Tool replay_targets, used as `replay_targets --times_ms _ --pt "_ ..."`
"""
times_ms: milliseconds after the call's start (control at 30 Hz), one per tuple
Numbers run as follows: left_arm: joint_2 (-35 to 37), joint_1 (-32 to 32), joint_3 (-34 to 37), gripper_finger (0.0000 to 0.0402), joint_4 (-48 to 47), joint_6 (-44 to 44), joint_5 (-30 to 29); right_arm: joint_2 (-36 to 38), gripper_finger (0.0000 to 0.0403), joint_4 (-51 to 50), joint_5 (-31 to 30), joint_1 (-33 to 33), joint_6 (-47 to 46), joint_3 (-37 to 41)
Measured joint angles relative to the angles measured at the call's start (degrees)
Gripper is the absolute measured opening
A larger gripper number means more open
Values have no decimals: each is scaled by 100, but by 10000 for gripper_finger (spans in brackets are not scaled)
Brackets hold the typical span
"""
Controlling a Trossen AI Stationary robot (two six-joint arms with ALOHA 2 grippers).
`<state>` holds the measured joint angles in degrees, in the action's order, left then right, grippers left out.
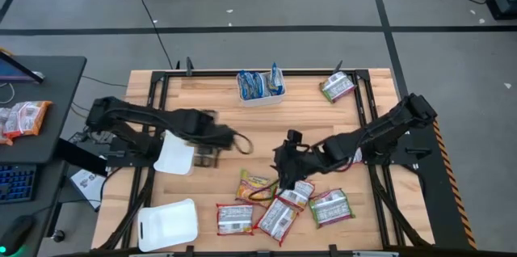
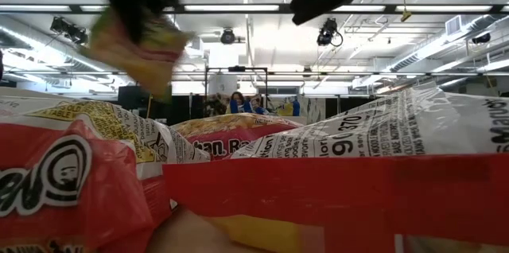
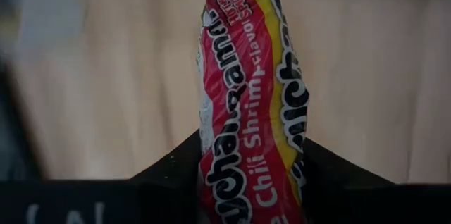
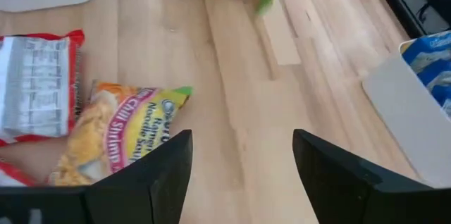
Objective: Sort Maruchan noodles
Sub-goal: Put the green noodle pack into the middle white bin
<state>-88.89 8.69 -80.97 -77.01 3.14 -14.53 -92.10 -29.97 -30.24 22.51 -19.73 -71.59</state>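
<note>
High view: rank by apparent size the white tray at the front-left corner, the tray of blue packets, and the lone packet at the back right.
1. Front-left white tray
2. Tray of blue packets
3. Lone packet

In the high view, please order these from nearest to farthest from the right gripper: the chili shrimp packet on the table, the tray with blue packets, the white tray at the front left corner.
From the right gripper:
1. Chili shrimp packet, just beside it.
2. Tray with blue packets, at the far edge.
3. White tray, front left corner.

A chili shrimp packet (image 3: 250, 104) banded in red, yellow and white, with a green tip, is seen. Blue-white packets (image 1: 260, 84) are held in a white tray (image 1: 260, 99). The bench (image 1: 210, 95) is pale wood.
</note>
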Motion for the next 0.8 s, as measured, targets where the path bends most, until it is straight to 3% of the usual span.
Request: replay_targets --times_ms 133,400,533,800 --pt "579 177 25 155 -1391 1319 -287 -15 241 6 -82 246 -424 0" --pt "2030 301 1364 154 -1218 2623 -338 -17 236 101 -567 645 -795 2" --pt "2393 307 2162 154 -1199 2570 -347 -22 236 100 -570 752 -927 8" --pt "2517 132 3404 158 497 1216 -239 -26 236 106 -526 778 -1038 10"
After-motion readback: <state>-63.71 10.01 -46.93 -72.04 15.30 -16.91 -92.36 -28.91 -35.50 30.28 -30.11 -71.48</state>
